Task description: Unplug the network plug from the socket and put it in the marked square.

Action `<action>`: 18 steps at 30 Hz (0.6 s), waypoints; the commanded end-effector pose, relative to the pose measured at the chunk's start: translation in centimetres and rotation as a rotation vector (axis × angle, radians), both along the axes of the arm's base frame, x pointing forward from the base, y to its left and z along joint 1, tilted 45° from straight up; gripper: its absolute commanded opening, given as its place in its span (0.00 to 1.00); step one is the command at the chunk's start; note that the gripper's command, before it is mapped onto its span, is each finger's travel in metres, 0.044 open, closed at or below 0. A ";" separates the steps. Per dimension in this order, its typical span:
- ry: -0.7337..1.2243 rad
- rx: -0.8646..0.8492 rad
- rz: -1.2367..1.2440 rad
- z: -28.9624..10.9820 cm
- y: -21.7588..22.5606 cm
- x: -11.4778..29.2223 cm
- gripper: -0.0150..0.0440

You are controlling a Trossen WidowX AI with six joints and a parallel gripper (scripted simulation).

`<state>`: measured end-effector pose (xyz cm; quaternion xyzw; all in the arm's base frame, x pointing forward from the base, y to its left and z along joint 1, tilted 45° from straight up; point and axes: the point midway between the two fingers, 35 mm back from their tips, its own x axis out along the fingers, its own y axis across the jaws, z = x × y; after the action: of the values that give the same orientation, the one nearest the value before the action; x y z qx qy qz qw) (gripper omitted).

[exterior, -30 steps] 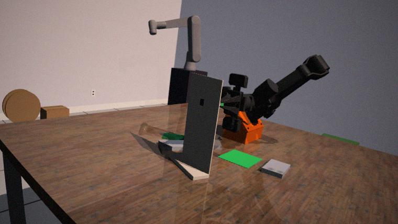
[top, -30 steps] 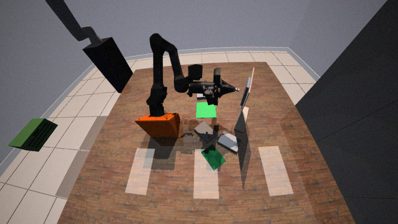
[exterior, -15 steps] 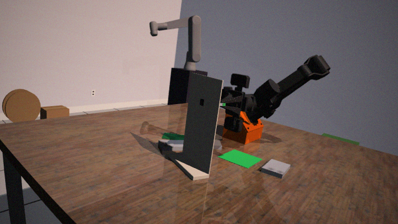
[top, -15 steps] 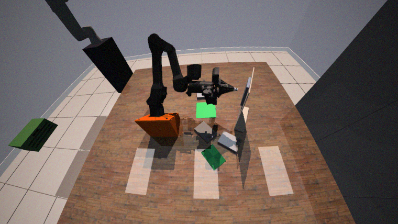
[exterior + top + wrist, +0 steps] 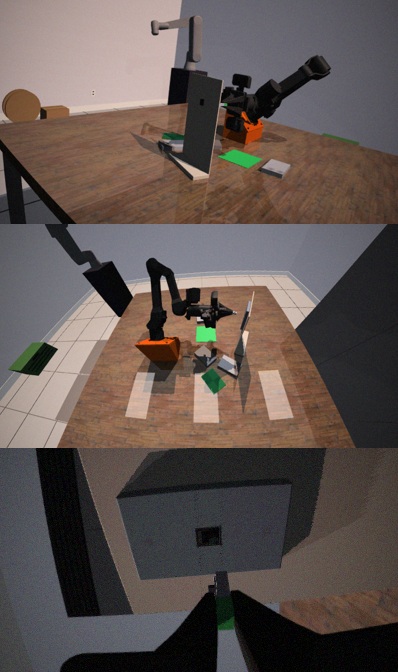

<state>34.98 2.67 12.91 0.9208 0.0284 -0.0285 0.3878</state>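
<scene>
The upright grey panel (image 5: 246, 317) (image 5: 200, 133) (image 5: 165, 538) stands on the table, and its small square socket (image 5: 201, 102) (image 5: 208, 536) is dark and empty. My gripper (image 5: 232, 312) (image 5: 224, 104) (image 5: 222, 599) points level at the panel and is shut on the network plug (image 5: 222, 581) (image 5: 234, 313). The plug has a grey front and a green back. It is clear of the socket, a short way in front of the panel, in the air. The bright green marked square (image 5: 206, 334) (image 5: 240, 158) lies on the table below my wrist.
My orange base (image 5: 158, 349) (image 5: 247, 130) stands behind the square. A grey block (image 5: 275, 168) lies beside the square. Two grey blocks (image 5: 206, 354) (image 5: 229, 364) and a dark green tile (image 5: 213, 380) lie near the panel's foot. A black box (image 5: 108, 286) carries another arm off the table.
</scene>
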 end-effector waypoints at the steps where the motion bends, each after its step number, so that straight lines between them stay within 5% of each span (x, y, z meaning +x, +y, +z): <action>1: 0.003 0.001 -0.004 0.0 0.0 -0.2 0.25; 18: 0.003 0.002 -0.004 0.2 0.2 -0.8 0.25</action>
<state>34.36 2.86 13.15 0.9206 0.0285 -0.0288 0.3883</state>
